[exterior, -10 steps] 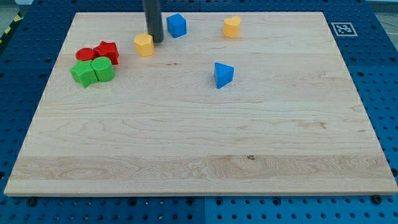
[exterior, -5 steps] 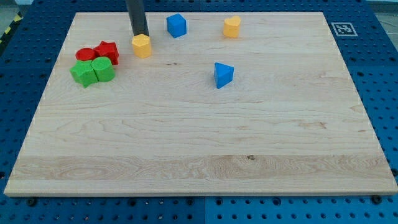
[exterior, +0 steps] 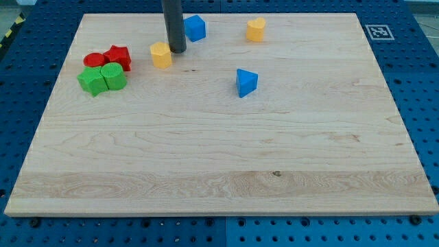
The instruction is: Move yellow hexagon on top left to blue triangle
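Note:
A yellow hexagon block [exterior: 161,55] lies near the view's top left on the wooden board [exterior: 219,171]. My tip [exterior: 178,50] stands just to its right, close to it or touching its upper right side. The blue triangle block [exterior: 246,82] lies well to the right and lower, near the board's middle top. The rod rises out of the view's top edge.
A blue cube [exterior: 195,28] sits just right of the rod. A second yellow block [exterior: 256,30] lies at the top, right of centre. A red cylinder [exterior: 94,60], a red block [exterior: 118,57] and two green blocks [exterior: 101,78] cluster at the left.
My tip went from the hexagon's right to its upper left, then back to its right. The yellow hexagon shifted slightly down and right.

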